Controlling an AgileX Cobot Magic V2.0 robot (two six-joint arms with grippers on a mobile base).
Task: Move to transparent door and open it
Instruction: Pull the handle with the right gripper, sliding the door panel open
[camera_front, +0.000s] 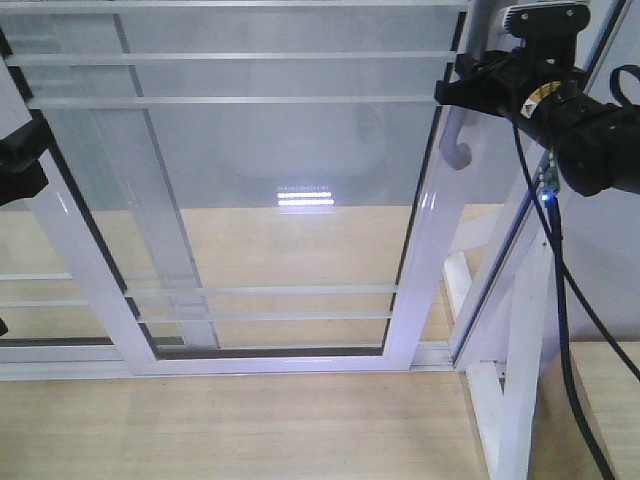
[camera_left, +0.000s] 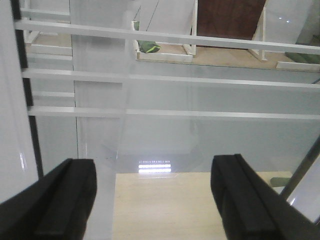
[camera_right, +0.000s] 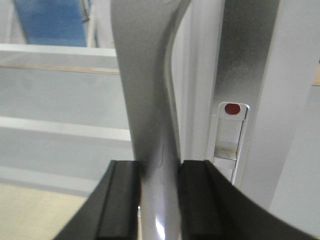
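Observation:
The transparent door (camera_front: 424, 262) fills the front view: clear glass in a glossy white frame. Its curved silver handle (camera_front: 458, 150) runs down the right upright. My right gripper (camera_front: 468, 88) is at the top right, shut on that handle. In the right wrist view the handle (camera_right: 147, 100) passes between the two black fingers (camera_right: 122, 202), which press on both its sides, with the gripper (camera_right: 159, 200) centred on it. My left gripper (camera_left: 152, 200) is wide open with nothing between its fingers, facing the glass. It shows at the left edge of the front view (camera_front: 18, 165).
A second glass panel with thin horizontal bars (camera_front: 230, 100) lies behind the door. A lock slot with a red dot (camera_right: 231, 108) sits in the frame beside the handle. A white frame (camera_front: 510, 330) stands at right, a black cable (camera_front: 565, 330) hanging before it. The floor track (camera_front: 230, 365) runs below.

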